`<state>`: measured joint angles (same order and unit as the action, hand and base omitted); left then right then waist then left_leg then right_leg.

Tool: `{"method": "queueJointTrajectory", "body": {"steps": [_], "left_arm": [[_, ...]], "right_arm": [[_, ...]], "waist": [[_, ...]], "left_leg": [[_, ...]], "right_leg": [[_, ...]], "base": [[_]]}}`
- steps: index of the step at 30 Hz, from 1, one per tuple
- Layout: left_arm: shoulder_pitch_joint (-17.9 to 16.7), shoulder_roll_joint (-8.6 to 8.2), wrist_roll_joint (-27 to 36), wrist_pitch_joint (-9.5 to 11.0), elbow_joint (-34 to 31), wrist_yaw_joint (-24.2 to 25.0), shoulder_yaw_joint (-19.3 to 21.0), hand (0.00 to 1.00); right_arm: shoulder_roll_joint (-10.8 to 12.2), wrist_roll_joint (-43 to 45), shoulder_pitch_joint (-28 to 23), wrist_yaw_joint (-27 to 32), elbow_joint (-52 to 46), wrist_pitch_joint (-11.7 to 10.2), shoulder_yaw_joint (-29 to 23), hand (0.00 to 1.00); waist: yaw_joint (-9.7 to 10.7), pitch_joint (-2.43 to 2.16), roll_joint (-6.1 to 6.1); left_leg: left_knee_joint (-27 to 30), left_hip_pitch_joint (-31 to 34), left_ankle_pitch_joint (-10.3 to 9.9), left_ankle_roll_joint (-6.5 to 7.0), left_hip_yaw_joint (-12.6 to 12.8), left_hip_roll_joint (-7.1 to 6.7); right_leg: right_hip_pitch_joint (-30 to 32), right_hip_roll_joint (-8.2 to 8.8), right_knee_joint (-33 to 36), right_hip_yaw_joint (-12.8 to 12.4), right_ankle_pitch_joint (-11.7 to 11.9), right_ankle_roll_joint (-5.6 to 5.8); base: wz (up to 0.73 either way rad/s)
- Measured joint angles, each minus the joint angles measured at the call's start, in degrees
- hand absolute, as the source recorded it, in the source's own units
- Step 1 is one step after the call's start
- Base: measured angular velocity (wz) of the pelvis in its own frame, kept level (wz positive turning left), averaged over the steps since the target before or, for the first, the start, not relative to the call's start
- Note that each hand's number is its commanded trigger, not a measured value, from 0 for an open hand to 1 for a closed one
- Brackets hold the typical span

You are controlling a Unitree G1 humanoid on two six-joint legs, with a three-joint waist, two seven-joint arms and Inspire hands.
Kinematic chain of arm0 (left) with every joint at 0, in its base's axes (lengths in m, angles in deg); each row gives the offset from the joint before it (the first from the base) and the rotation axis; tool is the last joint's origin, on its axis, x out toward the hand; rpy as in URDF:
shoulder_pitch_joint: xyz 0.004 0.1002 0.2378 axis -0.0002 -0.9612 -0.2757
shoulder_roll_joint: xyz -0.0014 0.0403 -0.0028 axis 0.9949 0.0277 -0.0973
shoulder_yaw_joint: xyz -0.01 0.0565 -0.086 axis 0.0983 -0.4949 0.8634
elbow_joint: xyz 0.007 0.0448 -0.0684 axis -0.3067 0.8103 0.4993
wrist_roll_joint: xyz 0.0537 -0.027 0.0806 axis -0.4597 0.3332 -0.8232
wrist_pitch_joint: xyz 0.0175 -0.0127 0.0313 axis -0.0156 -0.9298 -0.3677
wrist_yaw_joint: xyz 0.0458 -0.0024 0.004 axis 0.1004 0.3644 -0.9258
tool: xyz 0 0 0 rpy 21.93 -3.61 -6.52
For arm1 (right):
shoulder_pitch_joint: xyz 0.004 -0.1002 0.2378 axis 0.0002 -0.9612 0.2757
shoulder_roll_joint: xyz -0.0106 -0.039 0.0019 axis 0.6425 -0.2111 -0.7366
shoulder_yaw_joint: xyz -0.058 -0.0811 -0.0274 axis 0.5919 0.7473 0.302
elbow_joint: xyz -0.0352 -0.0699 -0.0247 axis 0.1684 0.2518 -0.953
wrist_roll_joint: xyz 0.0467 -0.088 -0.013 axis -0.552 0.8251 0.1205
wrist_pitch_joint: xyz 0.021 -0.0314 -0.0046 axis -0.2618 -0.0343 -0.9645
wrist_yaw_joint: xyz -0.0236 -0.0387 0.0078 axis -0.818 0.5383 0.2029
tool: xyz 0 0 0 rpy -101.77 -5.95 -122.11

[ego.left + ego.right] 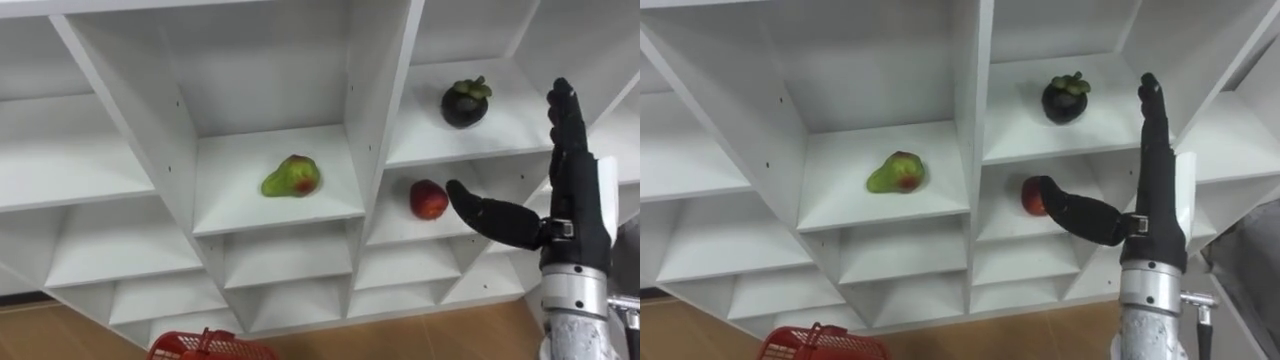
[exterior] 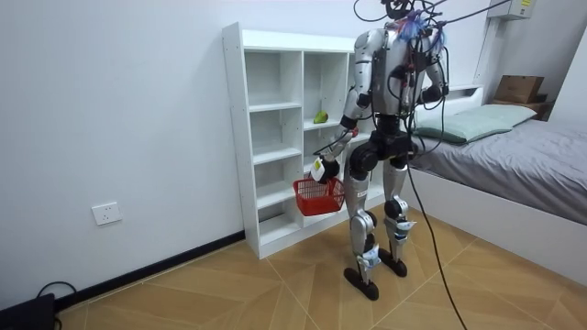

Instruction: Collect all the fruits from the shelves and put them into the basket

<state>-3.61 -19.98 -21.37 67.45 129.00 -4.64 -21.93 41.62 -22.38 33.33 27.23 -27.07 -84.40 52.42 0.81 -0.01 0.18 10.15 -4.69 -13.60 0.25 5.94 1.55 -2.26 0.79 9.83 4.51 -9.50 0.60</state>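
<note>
Right hand (image 1: 578, 205), fingers straight and thumb spread, hovers just right of the red fruit (image 1: 428, 199); picking step, I'd say. Next, shift right, still open.

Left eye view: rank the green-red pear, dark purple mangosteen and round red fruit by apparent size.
1. Green-red pear, widest.
2. Dark purple mangosteen, nearly as big; its order against the pear is unsure.
3. Round red fruit, clearly smallest.
</note>
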Motion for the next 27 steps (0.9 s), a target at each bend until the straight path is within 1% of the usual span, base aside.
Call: {"method": "queueJointTrajectory", "body": {"steps": [4, 5, 7, 9, 10, 12, 13, 14, 17, 18, 21, 24, 27], "left_arm": [[0.0, 0.13, 0.0, 0.0, 0.0, 0.2, 0.1, 1.00], [0.0, 0.40, 0.0, 0.0, 0.0, 0.4, 0.0, 1.00], [0.0, 0.70, 0.0, -0.1, 0.0, 0.5, 0.0, 1.00], [-0.1, 1.00, -0.1, -0.2, 0.0, 1.5, 0.0, 1.00], [-0.1, 1.08, -0.1, -0.3, 0.0, 1.7, 0.0, 1.00], [-0.1, 1.42, -0.1, -0.5, 0.0, 1.8, 0.0, 1.00], [-0.1, 1.52, 0.0, -0.6, 0.0, 1.9, 0.0, 1.00], [-0.2, 1.59, -0.1, -0.6, 0.0, 1.9, 0.1, 1.00], [-0.1, 1.69, -0.1, -0.6, -0.3, 2.5, 0.1, 1.00], [-0.2, 1.75, -0.6, -0.6, -0.4, 2.6, 0.1, 1.00], [-0.3, 1.99, -0.7, -0.6, -1.3, 2.7, 0.3, 1.00], [-0.3, 2.41, -0.8, -0.6, -1.7, 2.7, 0.3, 1.00], [-0.5, 2.49, -2.2, -0.7, -2.2, 2.7, 0.7, 1.00]], "right_arm": [[-0.3, 0.1, 0.2, 0.2, -0.7, 0.0, -0.1, 0.00], [-0.7, 0.0, 0.8, 0.2, -0.7, 0.0, -0.1, 0.00], [-1.5, -0.2, 2.4, 0.2, -0.7, 0.0, -0.1, 0.00], [-2.6, 0.1, 4.2, 0.2, -0.7, 0.0, -0.2, 0.00], [-2.6, 0.1, 4.6, 0.2, -0.7, 0.0, -0.3, 0.00], [-2.7, -0.2, 5.4, 0.2, -0.7, 0.0, -0.5, 0.00], [-2.7, -0.2, 5.4, 0.2, -0.7, 0.0, -0.6, 0.00], [-2.8, -0.2, 5.5, 0.2, -0.6, 0.0, -0.9, 0.00], [-3.5, -0.2, 5.5, 0.2, -0.6, 0.0, -2.4, 0.00], [-4.0, -0.3, 5.5, 0.2, -0.6, 0.0, -2.9, 0.00], [-4.2, -0.7, 6.4, -0.2, -0.1, 0.0, -4.5, 0.00], [-4.8, -1.9, 8.8, -0.3, 3.3, 0.0, -5.2, 0.00], [-4.8, -3.1, 9.8, -0.4, 5.0, 0.1, -5.7, 0.00]], "waist": [[-0.1, 0.09, 0.23], [-0.1, 0.18, 0.48], [0.1, 0.20, 0.99], [0.2, 0.02, 1.79], [0.2, 0.00, 2.00], [0.2, -0.03, 2.87], [0.1, -0.01, 3.02], [0.1, 0.07, 3.08], [0.1, 0.08, 3.10], [0.0, 0.18, 2.96], [-0.1, 0.40, 2.61], [0.2, 0.39, 2.62], [-0.2, 0.33, 2.69]], "left_leg": [[0.0, 0.1, 0.1, -0.02, 0.1, 0.03], [0.0, 0.3, 0.2, -0.04, 0.0, 0.04], [-0.1, 0.4, 0.3, -0.04, 0.0, 0.04], [-0.1, 0.4, 0.4, -0.07, -0.2, 0.03], [-0.1, 0.4, 0.4, -0.08, -0.2, 0.03], [-0.1, 0.4, 0.4, -0.08, -0.6, 0.02], [0.0, 0.4, 0.4, -0.09, -0.7, 0.02], [0.0, 0.4, 0.4, -0.09, -0.9, 0.02], [0.0, 0.3, 0.4, -0.08, -1.3, -0.07], [0.0, 0.1, 0.4, -0.08, -1.4, -0.07], [0.0, 0.1, 0.4, -0.08, -1.4, -0.04], [0.1, 0.2, 0.4, -0.09, -1.4, -0.03], [0.1, 0.2, 0.4, -0.10, -1.5, -0.04]], "right_leg": [[0.1, -0.01, 0.1, 0.0, 0.0, -0.03], [0.1, -0.01, 0.1, 0.1, 0.0, -0.04], [0.1, 0.00, 0.1, 0.2, 0.0, -0.07], [0.1, 0.00, 0.1, 0.3, 0.0, -0.08], [0.1, 0.00, 0.1, 0.4, 0.0, -0.08], [0.0, 0.00, 0.0, 0.7, 0.1, -0.09], [0.0, 0.00, 0.0, 0.7, 0.1, -0.10], [0.0, 0.01, 0.0, 0.8, 0.1, -0.13], [-0.4, 0.11, -0.1, 1.2, 0.1, -0.12], [-0.6, 0.11, -0.2, 1.3, 0.1, -0.12], [-0.6, 0.08, -0.2, 1.3, 0.1, -0.12], [-0.6, 0.13, -0.2, 1.7, 0.1, -0.12], [-0.9, 0.15, -0.2, 1.8, 0.1, -0.12]], "base": [[0.00], [0.00], [0.00], [0.03], [0.05], [0.07], [0.07], [0.07], [0.07], [0.04], [0.00], [0.00], [0.00]]}}
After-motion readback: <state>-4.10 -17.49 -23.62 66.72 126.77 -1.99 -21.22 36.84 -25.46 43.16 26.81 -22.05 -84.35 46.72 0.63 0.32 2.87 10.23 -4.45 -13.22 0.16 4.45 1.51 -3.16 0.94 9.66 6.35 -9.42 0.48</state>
